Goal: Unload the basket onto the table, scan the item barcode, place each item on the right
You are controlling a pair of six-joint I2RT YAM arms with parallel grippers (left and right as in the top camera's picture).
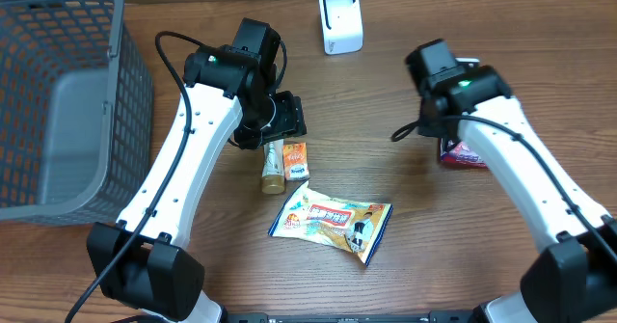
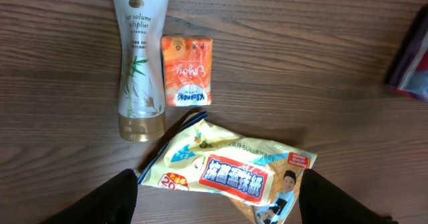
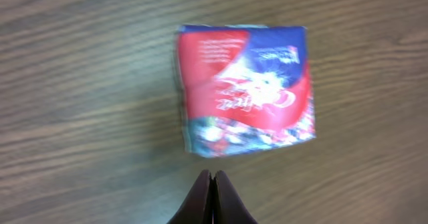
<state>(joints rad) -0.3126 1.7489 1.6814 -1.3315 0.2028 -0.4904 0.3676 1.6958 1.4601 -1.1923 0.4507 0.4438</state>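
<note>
Operator: left gripper, finger state is being requested.

Observer: fingers are being held wide apart and nothing is being gripped. On the wrist view the wipes packet is being framed between them, flat on the table.

Operator: what is being shown beyond it?

Observer: shampoo bottle and orange tissue pack are being shown lying flat, just beside each other. Both are near the packet's upper corner.

Operator: right gripper?

Observer: its fingers are being pressed together, with nothing clamped between them. The red packet is being viewed just ahead of the tips. It is apart from them and flat on the wood. Overhead, it is being partly covered by the right arm.

Operator: scanner?

Observer: white scanner is being seen upright at the far edge, between the two arms and well apart from every item. A grey basket is being seen at the left arm's side.
</note>
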